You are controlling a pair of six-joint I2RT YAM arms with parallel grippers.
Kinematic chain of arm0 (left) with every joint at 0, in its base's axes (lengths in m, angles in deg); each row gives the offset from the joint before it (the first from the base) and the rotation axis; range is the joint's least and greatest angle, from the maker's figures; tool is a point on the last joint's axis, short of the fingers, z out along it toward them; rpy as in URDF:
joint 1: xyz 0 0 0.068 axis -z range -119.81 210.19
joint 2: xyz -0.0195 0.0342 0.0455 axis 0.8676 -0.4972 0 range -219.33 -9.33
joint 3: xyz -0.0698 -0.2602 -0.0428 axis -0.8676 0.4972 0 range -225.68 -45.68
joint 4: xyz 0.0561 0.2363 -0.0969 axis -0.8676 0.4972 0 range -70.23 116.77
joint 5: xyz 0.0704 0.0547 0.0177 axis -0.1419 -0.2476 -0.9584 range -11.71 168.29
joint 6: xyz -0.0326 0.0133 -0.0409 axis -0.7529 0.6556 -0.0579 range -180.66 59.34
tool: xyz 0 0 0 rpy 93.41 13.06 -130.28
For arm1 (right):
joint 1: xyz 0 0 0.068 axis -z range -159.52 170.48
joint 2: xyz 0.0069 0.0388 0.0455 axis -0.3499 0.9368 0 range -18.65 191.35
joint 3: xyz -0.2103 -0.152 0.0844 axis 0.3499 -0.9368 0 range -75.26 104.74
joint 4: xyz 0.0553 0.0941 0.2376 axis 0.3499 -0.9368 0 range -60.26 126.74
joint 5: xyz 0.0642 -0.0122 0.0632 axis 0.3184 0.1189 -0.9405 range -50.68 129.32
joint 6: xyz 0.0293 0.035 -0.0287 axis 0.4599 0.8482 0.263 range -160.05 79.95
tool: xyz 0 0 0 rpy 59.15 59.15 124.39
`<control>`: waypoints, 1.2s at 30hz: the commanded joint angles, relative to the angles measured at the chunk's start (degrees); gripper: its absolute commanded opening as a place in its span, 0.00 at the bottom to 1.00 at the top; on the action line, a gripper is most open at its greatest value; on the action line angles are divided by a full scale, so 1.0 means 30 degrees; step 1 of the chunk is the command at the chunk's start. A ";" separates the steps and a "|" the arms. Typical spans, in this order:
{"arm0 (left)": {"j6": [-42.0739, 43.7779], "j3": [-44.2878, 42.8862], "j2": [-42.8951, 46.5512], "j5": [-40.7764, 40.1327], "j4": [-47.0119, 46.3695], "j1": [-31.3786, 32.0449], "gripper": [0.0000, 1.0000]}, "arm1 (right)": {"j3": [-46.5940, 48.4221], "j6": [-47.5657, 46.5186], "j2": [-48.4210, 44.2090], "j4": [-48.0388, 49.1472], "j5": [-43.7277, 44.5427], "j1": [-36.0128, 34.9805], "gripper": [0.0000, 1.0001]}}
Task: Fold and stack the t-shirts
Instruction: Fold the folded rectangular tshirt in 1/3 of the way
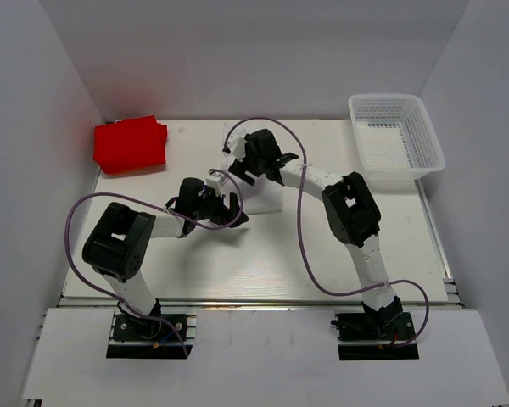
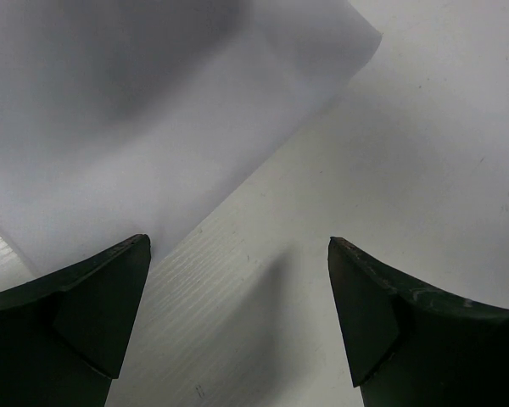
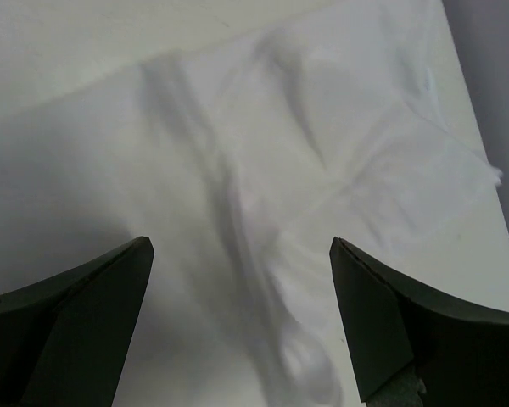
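Note:
The white t-shirt [image 1: 261, 193] lies folded at the table's middle, partly under both arms. The red t-shirt [image 1: 131, 144] lies folded at the far left corner. My left gripper [image 1: 225, 209] is open and empty, low over the table at the white shirt's near left edge; its wrist view shows the shirt's smooth edge [image 2: 153, 127] just ahead of the fingers [image 2: 93, 305]. My right gripper [image 1: 242, 165] is open and empty above the shirt's far left part; its wrist view shows wrinkled white cloth [image 3: 305, 170] between the fingers [image 3: 390, 322].
A white mesh basket [image 1: 396, 140] stands at the far right. The table [image 1: 237, 263] has white walls on the left, back and right. Purple cables loop from both arms over the table.

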 commanded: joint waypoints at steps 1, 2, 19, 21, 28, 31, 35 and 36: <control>0.0164 0.0806 -0.0346 -0.0713 0.3091 0.0070 0.96 | 0.0064 -0.1220 -0.1218 -0.1112 -0.3247 -0.0558 0.90; 0.0164 0.0806 -0.0172 -0.0713 0.2917 0.0070 0.96 | 0.0151 -0.1366 -0.0840 -0.1171 -0.2608 -0.0617 0.90; 0.0164 0.1509 0.1028 -0.1445 0.3619 0.0070 0.96 | 0.7203 0.2848 0.4904 0.2402 0.5455 0.0757 0.90; 0.0164 0.1509 0.1324 -0.1271 0.3794 0.0070 0.96 | 0.7563 0.3200 0.4673 0.2285 0.5368 0.1051 0.90; 0.0164 -0.0799 0.3398 -0.1270 0.4700 0.0070 0.99 | 0.4176 0.5712 0.0341 0.1671 0.3791 0.1257 0.90; 0.0164 -0.2001 0.4831 -0.1881 0.6134 0.0070 1.00 | 0.1365 0.8284 -0.2822 0.1174 0.3435 0.1258 0.90; 0.0399 -0.2622 0.7144 -0.4451 0.8418 0.0070 1.00 | -0.2847 1.1170 -0.7733 -0.0405 0.2910 0.1462 0.90; 0.0080 -0.2622 0.7618 -0.5188 0.8887 0.0070 1.00 | -0.3475 1.2448 -0.8359 -0.0787 0.2703 0.1492 0.90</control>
